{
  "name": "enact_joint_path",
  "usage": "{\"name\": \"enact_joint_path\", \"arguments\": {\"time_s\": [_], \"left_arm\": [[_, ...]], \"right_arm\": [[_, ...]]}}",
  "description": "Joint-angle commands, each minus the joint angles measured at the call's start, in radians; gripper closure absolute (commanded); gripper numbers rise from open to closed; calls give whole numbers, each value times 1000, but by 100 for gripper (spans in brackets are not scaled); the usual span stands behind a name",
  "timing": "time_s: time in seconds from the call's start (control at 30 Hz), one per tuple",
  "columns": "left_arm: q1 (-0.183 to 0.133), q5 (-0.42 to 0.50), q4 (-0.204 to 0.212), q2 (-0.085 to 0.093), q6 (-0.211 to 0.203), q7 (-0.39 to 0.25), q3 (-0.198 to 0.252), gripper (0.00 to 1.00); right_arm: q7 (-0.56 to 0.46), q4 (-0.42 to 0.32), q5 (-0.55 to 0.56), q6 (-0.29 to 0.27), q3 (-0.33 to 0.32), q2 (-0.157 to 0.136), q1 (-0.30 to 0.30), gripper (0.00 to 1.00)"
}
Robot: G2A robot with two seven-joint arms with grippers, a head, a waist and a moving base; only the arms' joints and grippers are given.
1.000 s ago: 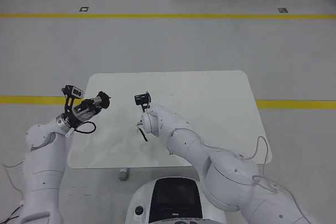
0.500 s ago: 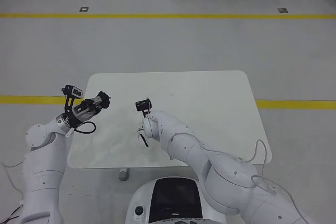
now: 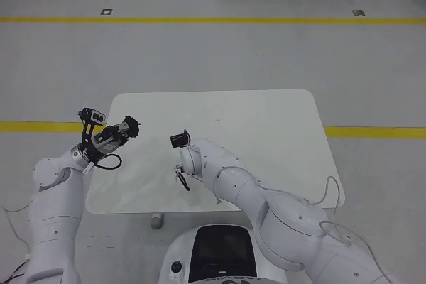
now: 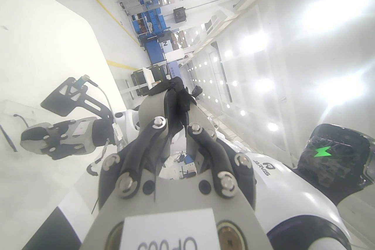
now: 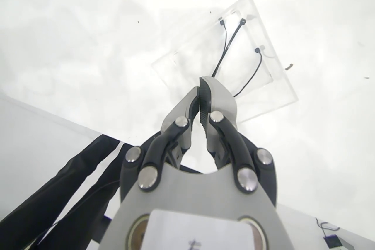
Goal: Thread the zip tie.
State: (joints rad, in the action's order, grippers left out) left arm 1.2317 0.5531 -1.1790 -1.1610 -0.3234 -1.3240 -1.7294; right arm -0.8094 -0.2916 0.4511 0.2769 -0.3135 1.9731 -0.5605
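1. While the table (image 3: 270, 121) carries the clear tray (image 5: 181, 66), the right hand (image 5: 201, 93) hangs just above that tray, over the table's left half.
2. Right hand: clenched, tips pressed together. One tie's tail ends at the tips; whether it is pinched cannot be told.
3. Left hand (image 4: 175, 95): raised at the table's left edge, well apart from the right hand, clenched on a bulky black piece, not a zip tie (image 4: 177, 87).
4. Loose ties (image 5: 231, 40) lie inside the tray.
5. Risk: the right hand lifts away empty. Cause: a thin, flat tail slips from closed tips.
6. Risk: the tail misses the head slot. Cause: a flexible tail droops, and the head is small.
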Motion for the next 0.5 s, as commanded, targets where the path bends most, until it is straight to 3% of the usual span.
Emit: {"name": "enact_joint_path", "arguments": {"time_s": [0.0, 0.1, 0.13, 0.17, 0.2, 0.23, 0.37, 0.47], "left_arm": [[0, 0, 0, 0, 0, 0, 0, 100], [0, 0, 0, 0, 0, 0, 0, 100], [0, 0, 0, 0, 0, 0, 0, 100], [0, 0, 0, 0, 0, 0, 0, 100], [0, 0, 0, 0, 0, 0, 0, 100], [0, 0, 0, 0, 0, 0, 0, 100], [0, 0, 0, 0, 0, 0, 0, 100], [0, 0, 0, 0, 0, 0, 0, 100]], "right_arm": [[-19, 1, 1, -3, -3, 0, -2, 100], [-32, 3, 8, -1, -7, 0, -1, 100], [-9, 7, 11, 26, -11, 0, 3, 100], [21, 7, 14, 52, -15, 0, 4, 96], [54, 4, 23, 63, -17, 1, 2, 79], [70, 8, 21, 63, -21, 1, 0, 76], [100, 16, 35, 63, -29, 2, -7, 74], [105, 19, 42, 63, -34, 2, -17, 83]]}}
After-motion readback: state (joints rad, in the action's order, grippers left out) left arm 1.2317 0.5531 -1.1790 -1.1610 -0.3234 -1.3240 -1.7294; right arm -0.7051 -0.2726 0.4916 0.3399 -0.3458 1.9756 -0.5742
